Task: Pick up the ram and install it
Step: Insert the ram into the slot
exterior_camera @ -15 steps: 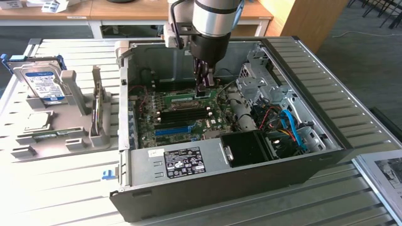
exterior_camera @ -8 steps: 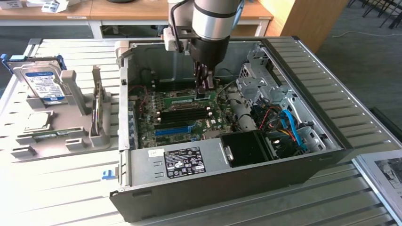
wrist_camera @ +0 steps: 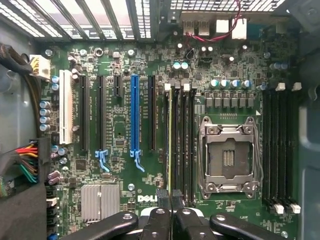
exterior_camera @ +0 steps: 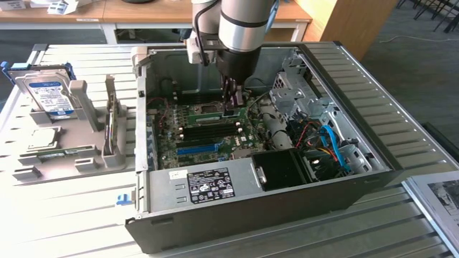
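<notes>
Though not plainly latched yet, looks like the seating step of the install. Nearest: pincer (wrist_camera: 171, 196) closed tip to tip over the near end of the ram (wrist_camera: 169, 140), pinching it. Beyond, ram held edge-up above the motherboard (wrist_camera: 120, 135), between blue slot (wrist_camera: 134, 115) and empty processor socket (wrist_camera: 229, 157). Probably calls for straight, even downward pressure, enough to close the white clips (wrist_camera: 167, 86) toward the board's far edge. Little side room; case wall (exterior_camera: 358, 177) well apart.

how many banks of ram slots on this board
2. One bank lies between the blue slot and the CPU socket; the other bank is on the socket's opposite side. Others may be hidden off-frame.
</notes>
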